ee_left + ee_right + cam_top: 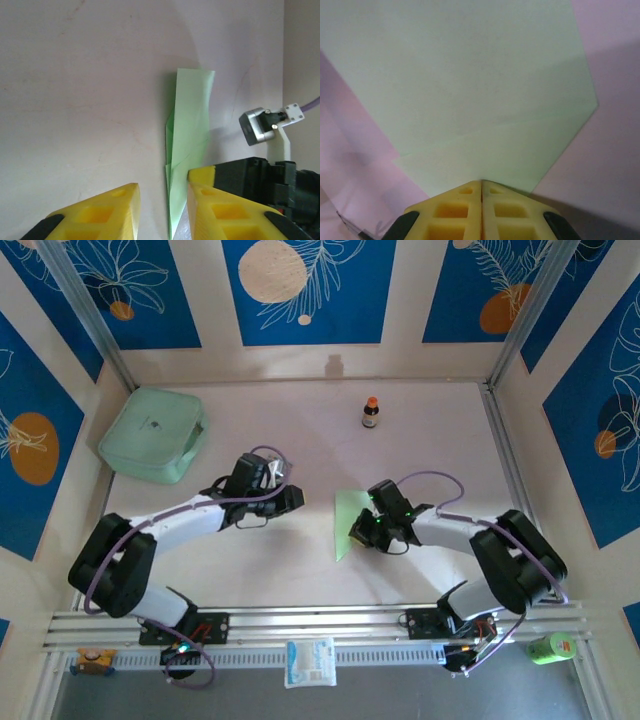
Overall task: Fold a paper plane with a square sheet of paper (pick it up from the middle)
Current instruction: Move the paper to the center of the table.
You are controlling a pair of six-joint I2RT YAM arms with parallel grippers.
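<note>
R gripper [481,182] closest to lens: closed tight, no gap, touching the near edge of the green paper sheet [470,85]. Can't tell if it's pinched. I see the sheet part-folded, lying on the table [300,430], right of centre, under R gripper. L gripper [162,182] has jaws apart w/ nothing between, hovering near sheet's left side.

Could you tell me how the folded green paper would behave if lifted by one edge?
Probably floppy: the folded paper looks thin, flaps standing off the table. Likely light, so a nudge could slide it. Its creases may stiffen it somewhat.
</note>
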